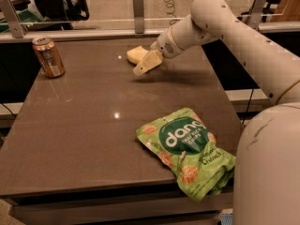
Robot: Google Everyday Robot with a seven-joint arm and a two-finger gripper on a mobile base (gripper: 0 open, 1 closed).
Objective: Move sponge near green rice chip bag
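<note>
The pale yellow sponge (134,54) lies on the brown table (79,125) at the far middle. My gripper (141,69) reaches in from the right on a white arm and sits low right at the sponge's right front side, covering part of it. The lime-green rice chip bag (185,149) lies crinkled at the table's near right corner, well apart from the sponge, with its lower end over the table edge.
An orange drink can (48,56) stands upright at the far left of the table. A glass barrier on metal posts (138,4) runs along the far edge. My white body (267,168) fills the lower right.
</note>
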